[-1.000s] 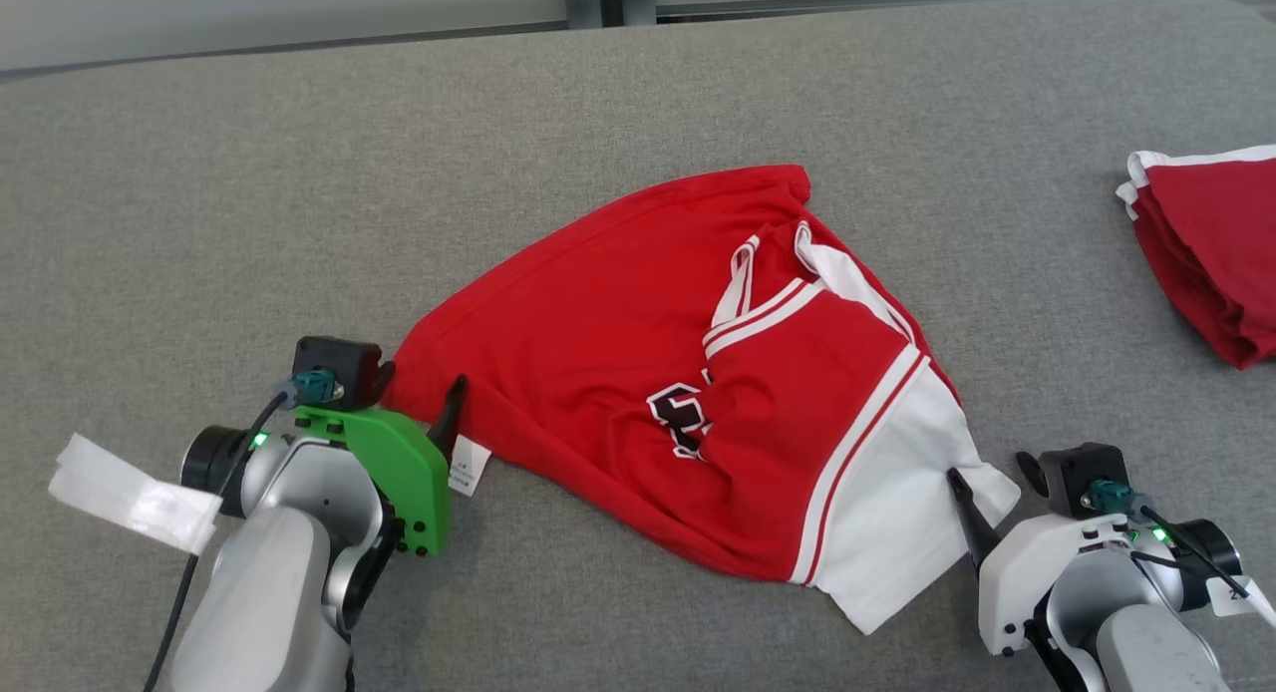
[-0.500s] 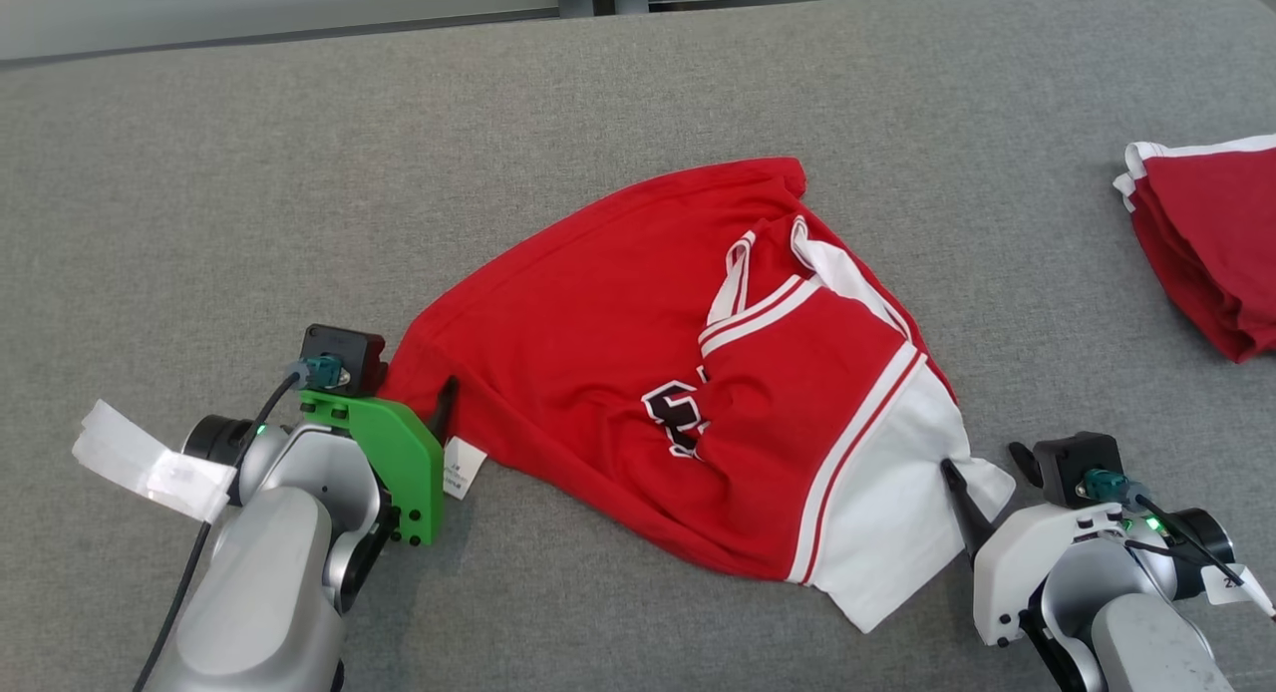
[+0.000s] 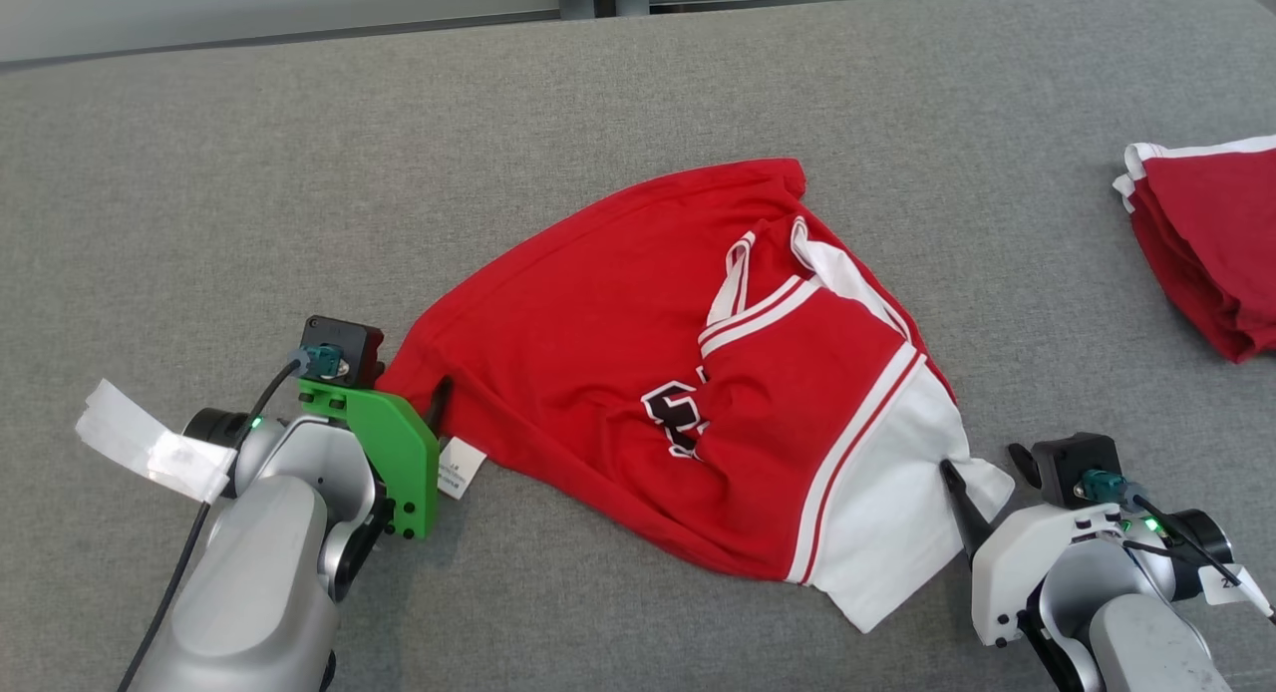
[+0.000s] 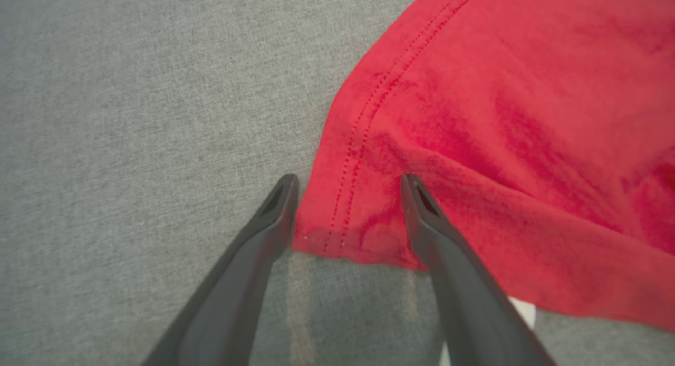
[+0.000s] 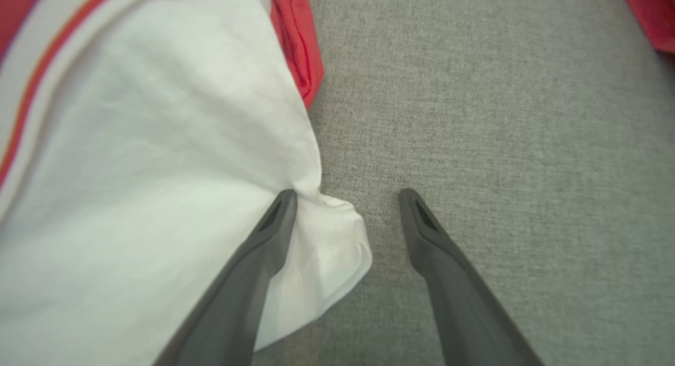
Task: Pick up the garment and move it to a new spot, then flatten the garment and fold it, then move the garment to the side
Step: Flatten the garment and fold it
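Across the wide grey fabric-covered bench [image 3: 698, 84], we are looking down at the garment [image 3: 598, 353], a red jersey that is lying crumpled near the middle, a little toward our near side. It is spreading from a pointed hem corner at our left to a white sleeve [image 3: 897, 513] at our right. White striped trim is running along the neck, and dark lettering [image 3: 678, 418] is partly disappearing into a crease. Well apart from it, at the bench's right edge, a folded red pile [image 3: 1211, 253] with white trim is sitting.

We are setting our left claw [image 4: 348, 182] at the hem corner with its jaws standing wide. In the left wrist view one finger [image 4: 253, 260] is lying over bare grey cloth just beside the stitched hem, while the other finger [image 4: 453, 271] is lying over the red fabric, so the corner is sitting between them unpinched.

Our right claw [image 5: 348, 194] is likewise gaping wide at the sleeve's tip. One finger [image 5: 248, 281] is pressing against the bunched white edge and the other finger [image 5: 448, 281] is pointing over bare bench.

Beside the left claw's green bracket [image 3: 389, 453], a small white label [image 3: 461, 468] is poking out from under the hem. A strip of white tape [image 3: 150, 455] is sticking out from our left arm.
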